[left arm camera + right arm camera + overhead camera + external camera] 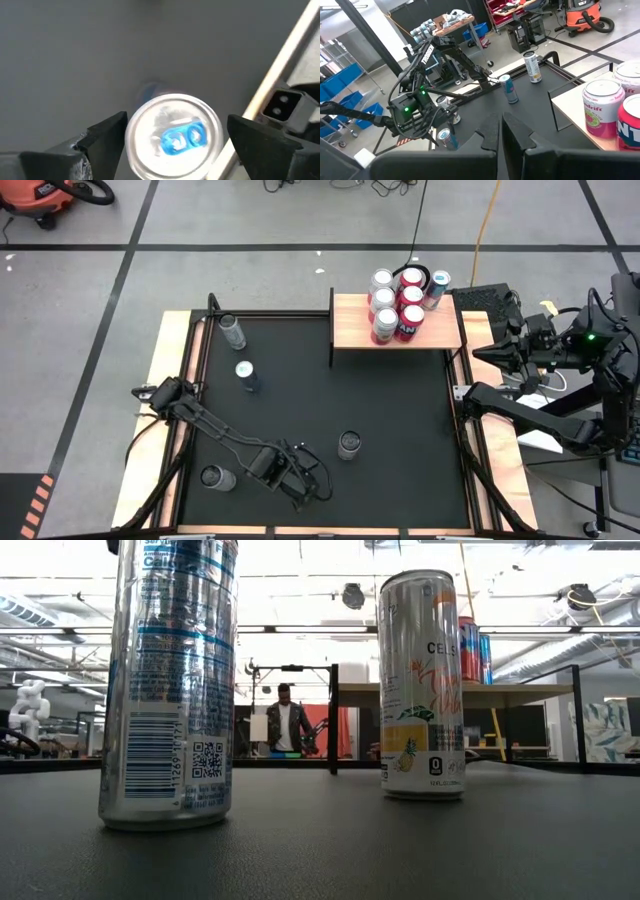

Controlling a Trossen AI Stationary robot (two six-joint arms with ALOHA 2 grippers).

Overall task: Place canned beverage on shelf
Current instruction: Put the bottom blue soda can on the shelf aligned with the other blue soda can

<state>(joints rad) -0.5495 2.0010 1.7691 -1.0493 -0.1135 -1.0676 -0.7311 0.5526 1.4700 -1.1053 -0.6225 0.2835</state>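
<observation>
A silver can with a blue tab (172, 135) stands upright on the black mat, seen from above in the left wrist view. My left gripper (175, 120) (305, 485) points down over it near the table's near edge, open, one finger on each side of the can's top. In the high view the gripper hides this can. The shelf (350, 330) stands at the far right with several cans on its wooden board. My right gripper (500, 132) is shut, raised beside the table's right edge near the shelf (570, 107).
More cans stand on the mat at the far left (232, 332), below it (246, 375), mid-right (349, 445) and near left (217, 478). A wooden edge strip (280, 65) runs close by the left gripper. A person (288, 720) stands in the room behind.
</observation>
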